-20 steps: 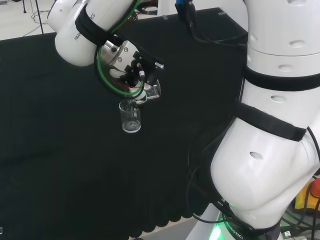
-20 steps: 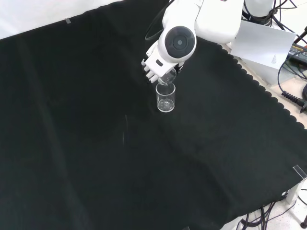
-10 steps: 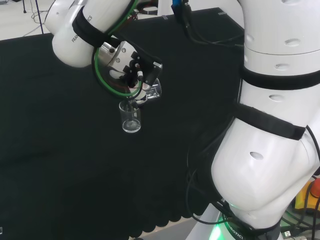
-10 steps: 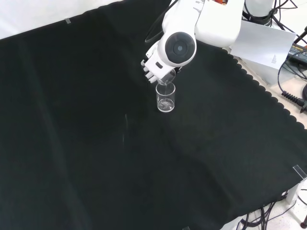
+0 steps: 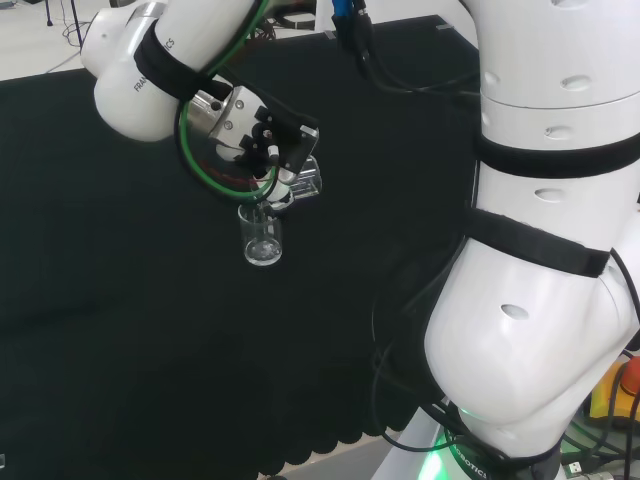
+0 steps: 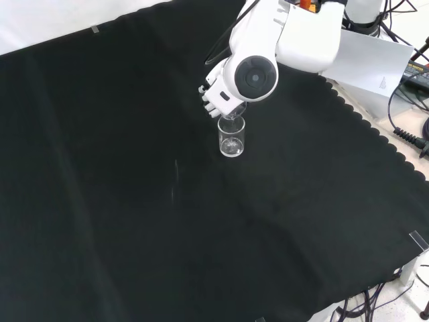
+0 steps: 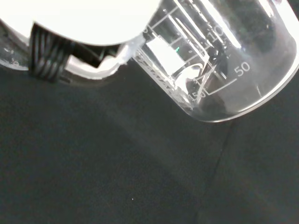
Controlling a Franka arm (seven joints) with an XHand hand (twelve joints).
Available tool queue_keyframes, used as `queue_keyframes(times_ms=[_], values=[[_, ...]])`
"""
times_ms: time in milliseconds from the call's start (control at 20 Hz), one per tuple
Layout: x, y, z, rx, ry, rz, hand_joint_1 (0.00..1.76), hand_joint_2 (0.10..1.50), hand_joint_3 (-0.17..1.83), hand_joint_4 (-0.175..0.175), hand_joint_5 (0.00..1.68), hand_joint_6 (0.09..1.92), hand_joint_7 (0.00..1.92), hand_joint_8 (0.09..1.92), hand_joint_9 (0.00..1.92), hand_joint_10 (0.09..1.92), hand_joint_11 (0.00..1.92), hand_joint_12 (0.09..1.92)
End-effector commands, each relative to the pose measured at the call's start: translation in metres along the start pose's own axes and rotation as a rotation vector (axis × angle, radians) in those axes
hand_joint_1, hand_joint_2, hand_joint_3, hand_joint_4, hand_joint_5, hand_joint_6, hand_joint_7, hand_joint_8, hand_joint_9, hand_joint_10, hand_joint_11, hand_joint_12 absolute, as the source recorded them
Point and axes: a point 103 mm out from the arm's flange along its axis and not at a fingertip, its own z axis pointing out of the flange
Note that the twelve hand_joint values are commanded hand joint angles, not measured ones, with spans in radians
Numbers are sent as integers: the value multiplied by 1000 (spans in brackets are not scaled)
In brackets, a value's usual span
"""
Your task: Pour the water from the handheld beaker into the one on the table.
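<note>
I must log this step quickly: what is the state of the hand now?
Hand: shut on the tilted beaker, its lip over the beaker on the cloth.

On the clear held beaker (image 7: 224, 60), in the upper right of the wrist view, white scale lines run up the glass wall. Beside them I can read the number 50, and below it a small 150. Higher up stands a 10, cut off at the edge. Print on the white arm link (image 5: 150, 70) is too small to read.
</note>
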Motion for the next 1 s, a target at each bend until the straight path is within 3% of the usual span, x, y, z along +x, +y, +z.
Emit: queue_keyframes(times_ms=[50,700,800,1000], values=[[7,-3,-9,7,-17,7,1300,594,877,-175,1130,995,1191,972,1501,796,1248,928],[-1,-1,3,28,-53,13,1299,594,878,-175,1129,997,1190,974,1498,799,1246,927],[10,-6,-11,33,-62,19,1299,594,878,-175,1129,997,1190,974,1497,799,1245,927],[11,-7,-14,34,-64,20,1299,594,878,-175,1129,998,1189,975,1496,800,1245,927]])
